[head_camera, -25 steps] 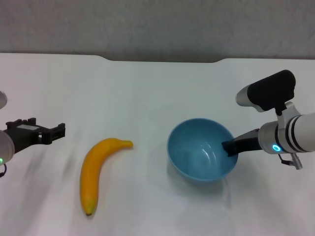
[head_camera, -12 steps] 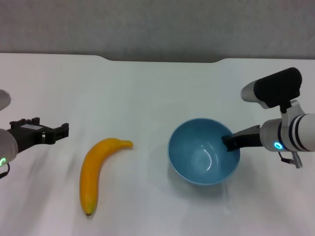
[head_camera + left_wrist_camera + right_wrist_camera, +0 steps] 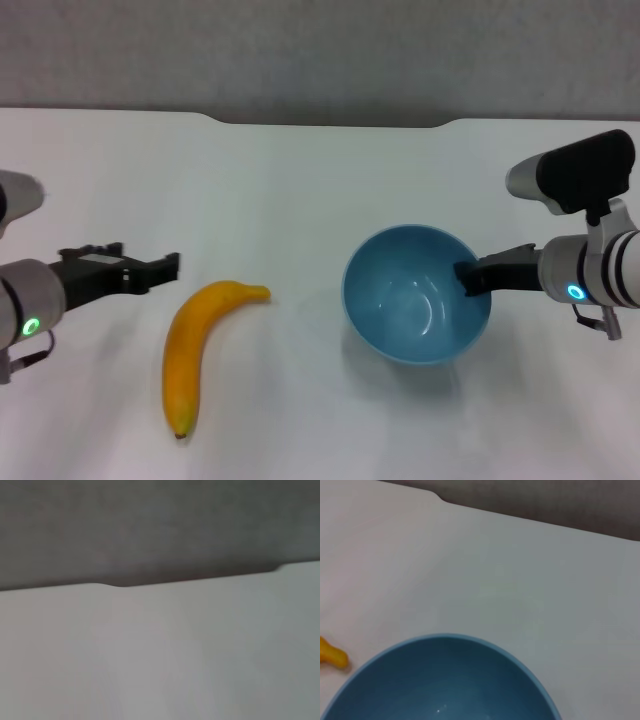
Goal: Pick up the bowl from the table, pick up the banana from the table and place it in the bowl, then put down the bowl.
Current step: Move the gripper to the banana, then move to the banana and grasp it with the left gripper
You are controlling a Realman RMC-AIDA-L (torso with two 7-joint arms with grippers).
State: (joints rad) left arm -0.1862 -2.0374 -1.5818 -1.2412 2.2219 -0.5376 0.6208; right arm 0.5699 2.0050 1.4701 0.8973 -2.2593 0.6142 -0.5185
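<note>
Gripping the empty bowl's (image 3: 415, 295) rim, right gripper (image 3: 470, 278) jaws; left jaws open

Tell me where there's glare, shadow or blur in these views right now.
Head view: glossy highlights inside the bowl, a soft shadow beneath it on the table, banana sharp. Left wrist view: soft throughout, only table and far edge. Right wrist view: bowl rim close and slightly soft.

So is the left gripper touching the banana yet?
Apart. The head view shows white table between the left gripper and the banana, which lies flat, untouched.
</note>
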